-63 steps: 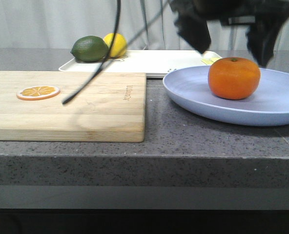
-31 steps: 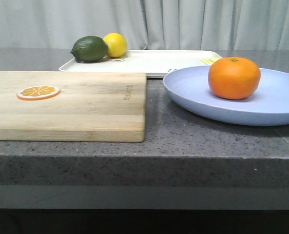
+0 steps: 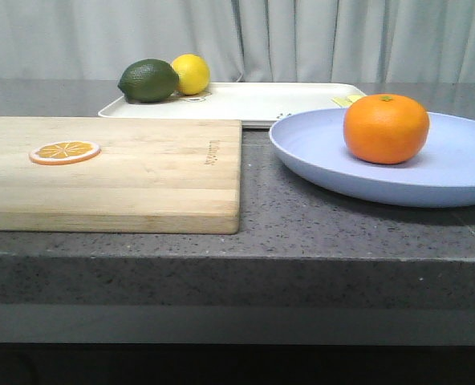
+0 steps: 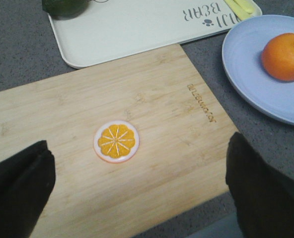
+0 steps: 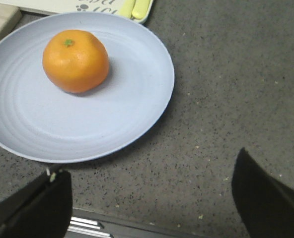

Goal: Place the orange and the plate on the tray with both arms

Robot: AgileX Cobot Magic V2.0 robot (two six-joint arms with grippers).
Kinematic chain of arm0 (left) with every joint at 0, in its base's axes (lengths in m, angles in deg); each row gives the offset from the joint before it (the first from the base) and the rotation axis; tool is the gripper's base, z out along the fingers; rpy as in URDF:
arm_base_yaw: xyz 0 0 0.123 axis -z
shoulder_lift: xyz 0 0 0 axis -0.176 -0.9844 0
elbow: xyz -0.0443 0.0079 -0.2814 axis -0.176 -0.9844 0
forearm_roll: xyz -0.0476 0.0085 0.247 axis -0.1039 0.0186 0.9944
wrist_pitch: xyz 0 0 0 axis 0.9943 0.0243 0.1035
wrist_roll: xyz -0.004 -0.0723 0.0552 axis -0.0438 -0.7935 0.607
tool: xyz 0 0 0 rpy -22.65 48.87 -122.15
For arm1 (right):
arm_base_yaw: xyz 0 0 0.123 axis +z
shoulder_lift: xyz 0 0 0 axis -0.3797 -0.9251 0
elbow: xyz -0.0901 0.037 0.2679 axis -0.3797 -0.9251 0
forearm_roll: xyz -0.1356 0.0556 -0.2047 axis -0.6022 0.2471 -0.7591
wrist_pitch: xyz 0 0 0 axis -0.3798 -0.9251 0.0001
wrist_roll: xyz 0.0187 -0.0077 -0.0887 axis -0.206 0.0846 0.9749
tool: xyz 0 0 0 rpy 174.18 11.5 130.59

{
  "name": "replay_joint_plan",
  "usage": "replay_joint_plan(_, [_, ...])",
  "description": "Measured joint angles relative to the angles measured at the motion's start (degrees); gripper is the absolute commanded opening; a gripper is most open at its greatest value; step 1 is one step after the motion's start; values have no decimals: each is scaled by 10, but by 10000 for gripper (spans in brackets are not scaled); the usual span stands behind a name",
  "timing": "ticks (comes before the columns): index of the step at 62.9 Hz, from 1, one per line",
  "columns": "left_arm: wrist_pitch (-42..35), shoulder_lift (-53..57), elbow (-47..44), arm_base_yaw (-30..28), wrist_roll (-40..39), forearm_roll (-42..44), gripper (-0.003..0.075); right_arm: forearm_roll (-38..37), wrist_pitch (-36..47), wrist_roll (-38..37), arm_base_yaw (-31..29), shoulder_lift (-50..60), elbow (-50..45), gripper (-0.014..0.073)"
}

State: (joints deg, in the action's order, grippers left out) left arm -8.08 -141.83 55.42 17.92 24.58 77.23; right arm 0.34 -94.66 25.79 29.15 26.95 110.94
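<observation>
The orange point(image 3: 386, 128) sits on the pale lavender-blue plate point(image 3: 334, 164) at the right of the counter; both also show in the right wrist view, the orange point(image 5: 75, 60) on the plate point(image 5: 127, 109). The cream-white tray point(image 3: 261, 100) lies behind, also in the left wrist view point(image 4: 137, 25). My left gripper point(image 4: 139, 186) is open and empty above the cutting board's near edge. My right gripper point(image 5: 152, 193) is open and empty above bare counter, near the plate's rim. Neither gripper shows in the front view.
A light wooden cutting board point(image 3: 141, 172) lies at the left with an orange slice disc point(image 3: 64, 151) on it. A green avocado point(image 3: 148, 80) and a yellow lemon point(image 3: 191, 73) sit at the tray's far left. The counter's front edge point(image 3: 237, 257) runs close by.
A second ago a black gripper and cable hung over the plate and orange in the front view; they have left that view. The orange, plate and tray have not moved.
</observation>
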Motion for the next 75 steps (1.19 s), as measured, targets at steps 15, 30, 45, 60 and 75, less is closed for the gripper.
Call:
replay_joint_plan(15, [0,79,-79,-1,0,-3,673,1,-104,-3,0,-120,77,654])
replay_joint_plan(30, [0,88,-97,-1,0,-3,673,1,-171,1,0,-216,150,654])
replay_joint_plan(45, [0,88,-97,-1,0,-1,673,13,-222,12,-94,-247,184,654])
replay_joint_plan(60, [-1,88,-97,-1,0,-1,673,160,-253,107,-269,-247,177,654])
replay_joint_plan(75, [-3,88,-97,-1,0,-1,673,357,-232,201,-324,-279,103,652])
